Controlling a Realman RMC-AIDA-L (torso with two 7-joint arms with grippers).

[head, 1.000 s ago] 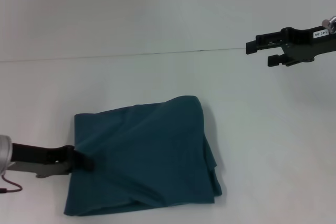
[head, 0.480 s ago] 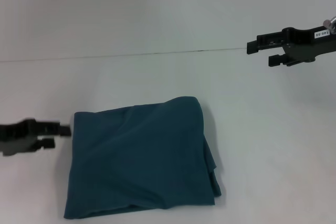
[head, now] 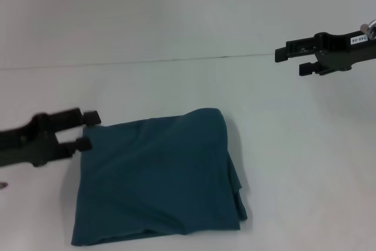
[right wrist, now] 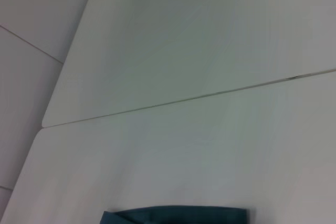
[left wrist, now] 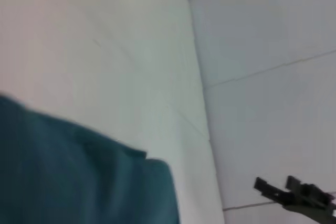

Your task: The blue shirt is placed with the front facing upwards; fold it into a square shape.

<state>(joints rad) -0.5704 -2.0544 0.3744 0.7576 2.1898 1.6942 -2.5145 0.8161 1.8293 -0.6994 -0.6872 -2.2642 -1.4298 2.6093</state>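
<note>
The blue shirt [head: 158, 177] is showing as soft matt cloth, a plain teal knit with no sheen, rumpling into shallow creases and thick rolled layers along its folded edges. The tabletop [head: 176, 27] is looking smooth and matt, a pale even surface giving off only a faint, diffuse brightness, with one thin dark seam [head: 147, 61] running across it. The left claw [head: 88, 130] is appearing as matt black, hard-edged parts, metal or plastic, which of the two cannot be told. The right claw [head: 291, 60] is showing the same dull black finish, carrying a small white label [head: 359, 38]
</note>
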